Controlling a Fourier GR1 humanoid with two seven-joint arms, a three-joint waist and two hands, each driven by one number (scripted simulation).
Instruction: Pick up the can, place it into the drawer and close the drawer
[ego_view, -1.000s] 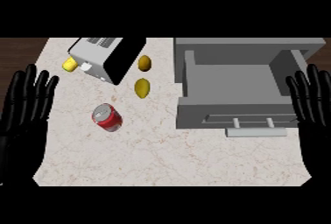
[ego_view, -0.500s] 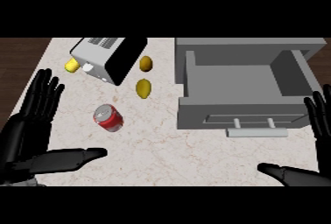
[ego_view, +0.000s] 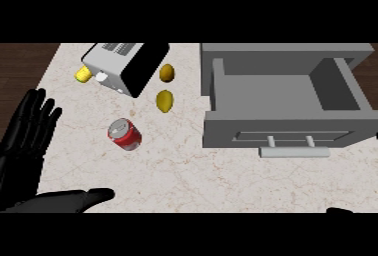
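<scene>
The red cylindrical metal can (ego_view: 125, 134) is standing upright on the pale marble counter (ego_view: 184, 180), well apart from the open grey drawer (ego_view: 284, 107) on the right. The left hand (ego_view: 28, 142) is hovering just beside it, fingers straight and spread, thumb splayed low. Best approach, I'd say: come over the can's side and curl round its middle. The right hand (ego_view: 339, 210) is barely peeking in at the bottom edge; I cannot tell its pose.
</scene>
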